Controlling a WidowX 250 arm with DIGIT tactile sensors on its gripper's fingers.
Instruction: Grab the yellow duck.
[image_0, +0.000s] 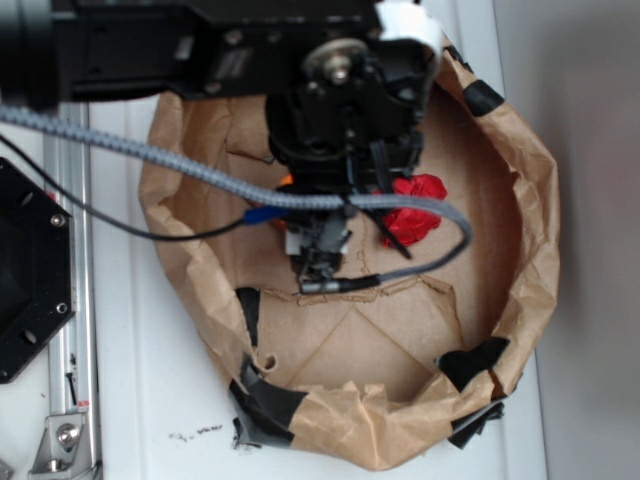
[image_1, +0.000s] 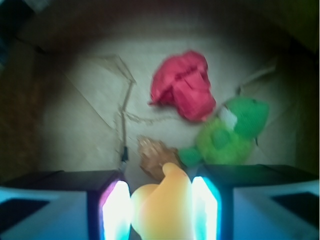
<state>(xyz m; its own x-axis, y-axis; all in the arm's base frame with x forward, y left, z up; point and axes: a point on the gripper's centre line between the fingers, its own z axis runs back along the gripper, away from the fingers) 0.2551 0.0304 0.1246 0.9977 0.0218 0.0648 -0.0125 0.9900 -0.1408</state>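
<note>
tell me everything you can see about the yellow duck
The yellow duck shows mainly in the wrist view, blurred: a smooth, rubbery-looking yellow-orange body, rounded, narrowing upward. It sits between the gripper pads, which press or nearly press its sides. A tan seashell lies just beyond it. In the exterior view the arm hides most of it.

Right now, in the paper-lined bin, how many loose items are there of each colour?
Yellow: 1, the yellow duck between the pincer fingers.
Red: 1, crumpled red item.
Green: 1, green plush.
Tan-orange: 1, seashell.
Total: 4
</note>
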